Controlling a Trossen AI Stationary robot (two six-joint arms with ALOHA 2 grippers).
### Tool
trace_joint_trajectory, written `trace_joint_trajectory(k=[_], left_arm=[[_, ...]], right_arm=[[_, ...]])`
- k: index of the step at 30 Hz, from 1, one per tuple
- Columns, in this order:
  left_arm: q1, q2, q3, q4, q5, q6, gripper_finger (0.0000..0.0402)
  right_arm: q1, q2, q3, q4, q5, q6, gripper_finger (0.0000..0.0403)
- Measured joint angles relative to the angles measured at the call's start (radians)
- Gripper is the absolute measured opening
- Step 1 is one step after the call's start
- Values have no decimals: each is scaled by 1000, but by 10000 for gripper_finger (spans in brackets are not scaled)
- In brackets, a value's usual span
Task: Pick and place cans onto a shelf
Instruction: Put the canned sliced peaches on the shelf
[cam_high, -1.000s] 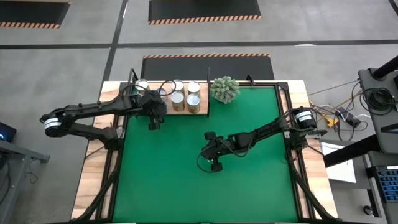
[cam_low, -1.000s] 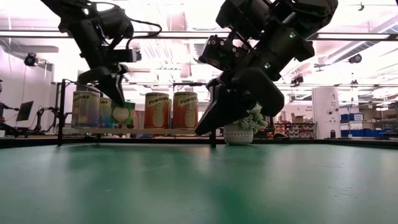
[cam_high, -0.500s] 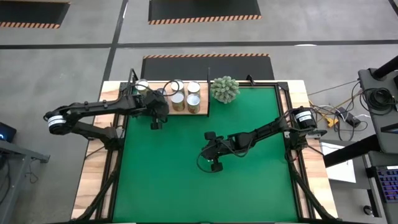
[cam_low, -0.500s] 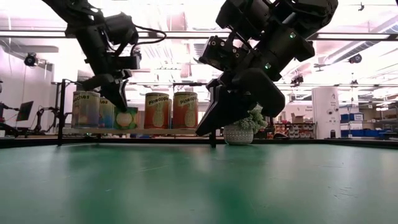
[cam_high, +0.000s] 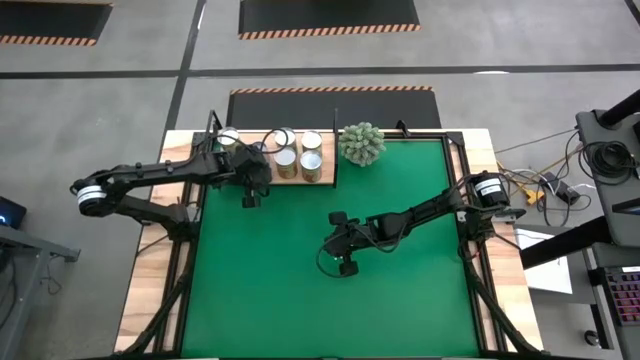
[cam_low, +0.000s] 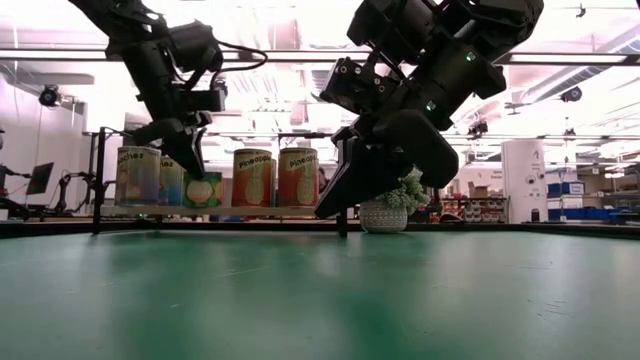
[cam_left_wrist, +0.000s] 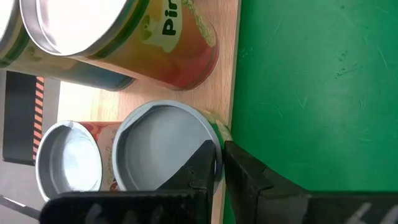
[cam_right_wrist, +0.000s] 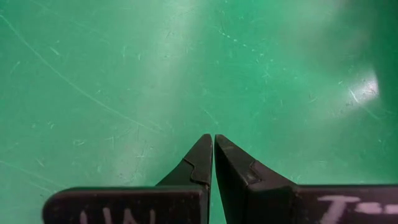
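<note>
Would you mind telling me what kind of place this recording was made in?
Most likely a robotics lab or workshop hall. The low view shows long ceiling light strips and shelving with blue bins in the room behind; the high view shows a grey concrete floor with black hazard-striped mats around the green-topped table.

Six cans (cam_high: 298, 155) show on one shelf (cam_high: 330, 176) in the upper left of the high view. One plant (cam_high: 361, 143) sits beside it, and two dark arms reach over one green mat (cam_high: 400, 300)
</note>
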Motion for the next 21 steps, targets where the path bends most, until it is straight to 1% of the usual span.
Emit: trace_joint_trajectory(k=[4,14,21], left_arm=[[2,-1,0,-6,0,-9,27],[2,-4,0,-9,0,-19,83],[2,-13,0,-18,0,-27,93]], right_arm=[[0,0,0,0,0,0,9],[0,0,0,0,0,0,9],[0,0,0,0,0,-1,9]])
